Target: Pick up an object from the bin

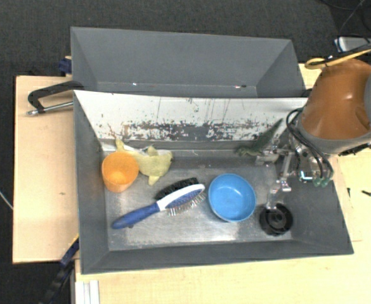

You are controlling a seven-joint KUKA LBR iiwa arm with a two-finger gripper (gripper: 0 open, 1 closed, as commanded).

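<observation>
My gripper [278, 186] hangs at the right side of the bin, just above a small black round thing [276, 220] that lies in the front right corner. Nothing can be seen in its grasp. A blue bowl [231, 197] stands upright just to the left of the gripper, close to the black round thing.
A hairbrush with a blue handle and white head [156, 208] lies mid-bin beside a black brush [176, 189]. An orange cup [119, 171] and a pale yellow crumpled thing [153, 163] sit at the back left. The arm with its orange cover comes in over the right rim.
</observation>
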